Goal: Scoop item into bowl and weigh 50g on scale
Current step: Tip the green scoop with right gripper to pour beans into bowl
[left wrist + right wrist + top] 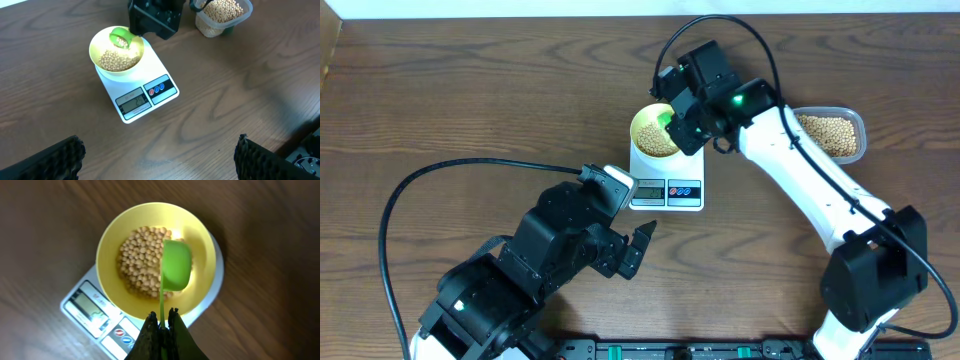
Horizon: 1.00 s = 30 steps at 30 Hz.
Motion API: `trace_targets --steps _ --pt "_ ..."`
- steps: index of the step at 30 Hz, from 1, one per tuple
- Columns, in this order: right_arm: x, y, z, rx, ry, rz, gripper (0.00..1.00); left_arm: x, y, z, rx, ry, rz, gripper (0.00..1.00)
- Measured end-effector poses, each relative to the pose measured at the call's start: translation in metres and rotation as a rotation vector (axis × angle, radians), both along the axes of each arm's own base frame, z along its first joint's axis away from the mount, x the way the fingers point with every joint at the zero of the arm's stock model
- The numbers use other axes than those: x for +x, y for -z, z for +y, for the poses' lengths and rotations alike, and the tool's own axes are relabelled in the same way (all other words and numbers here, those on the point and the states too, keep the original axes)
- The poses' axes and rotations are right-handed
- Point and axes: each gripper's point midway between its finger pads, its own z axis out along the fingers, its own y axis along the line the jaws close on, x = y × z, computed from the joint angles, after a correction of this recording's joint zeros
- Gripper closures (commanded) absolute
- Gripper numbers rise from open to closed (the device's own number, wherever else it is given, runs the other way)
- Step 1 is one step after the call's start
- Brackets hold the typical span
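Observation:
The pale yellow-green bowl (150,225) stands on the white scale (87,307) and holds a heap of beige beans (140,260). My right gripper (161,316) is shut on the thin handle of a green scoop (176,265), whose cup hangs over the beans inside the bowl, turned bottom-up towards the camera. From overhead the bowl (648,133), scale (666,188) and right gripper (682,128) sit at the table's centre back. My left gripper (638,248) is open, high over bare wood in front of the scale (145,97); its fingers (55,160) frame the view.
A clear plastic tub (832,133) with more beans stands right of the scale, behind my right arm; it shows again as the tub (222,15) at the top of the left wrist view. A black cable (440,185) loops over the left half of the table.

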Motion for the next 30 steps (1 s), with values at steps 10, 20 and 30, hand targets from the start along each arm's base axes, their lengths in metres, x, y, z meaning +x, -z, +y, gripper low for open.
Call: trace_targets --steps 10,20,30 --pt "-0.004 0.000 0.006 -0.076 -0.016 -0.048 0.99 0.000 0.000 0.000 0.000 0.000 0.000 0.02" --pt "-0.001 -0.022 0.000 -0.102 -0.010 -0.080 0.99 0.000 0.000 0.000 0.000 0.000 0.000 0.02" --pt "-0.014 -0.069 -0.035 -0.084 0.113 -0.118 0.99 0.000 0.000 0.000 0.000 0.000 0.000 0.02"
